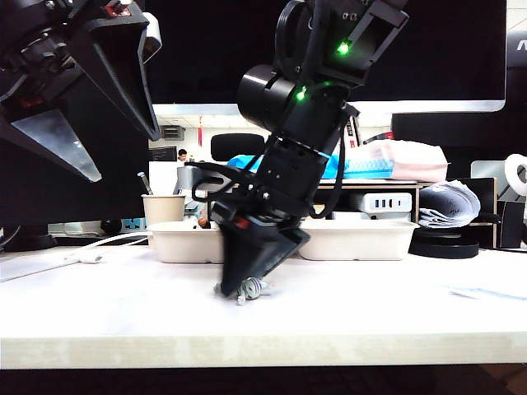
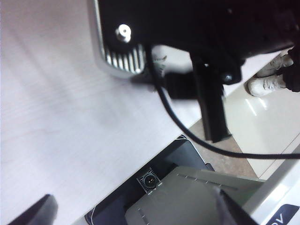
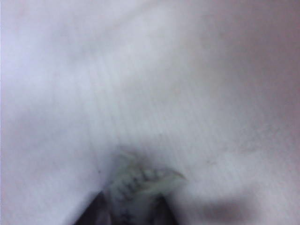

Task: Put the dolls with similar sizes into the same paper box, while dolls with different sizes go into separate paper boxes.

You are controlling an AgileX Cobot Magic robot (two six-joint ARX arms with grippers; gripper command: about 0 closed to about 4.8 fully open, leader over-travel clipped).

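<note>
My right gripper [image 1: 247, 286] points steeply down at the table [image 1: 370, 309], its 2 fingers [image 3: 96, 208] flanking the white striped doll [image 3: 136, 185]; I cannot tell whether they clamp it. My right arm [image 1: 296, 107] descends from above, bent forward. My left gripper [image 1: 90, 115] hangs high at the left, jaws spread, holding nothing. The 2 paper boxes [image 1: 362, 240] sit side by side behind the doll, a beige cup [image 1: 163, 208] beyond them.

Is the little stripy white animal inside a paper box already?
No, the striped white doll lies on the table, under the right gripper, before the paper boxes.
</note>
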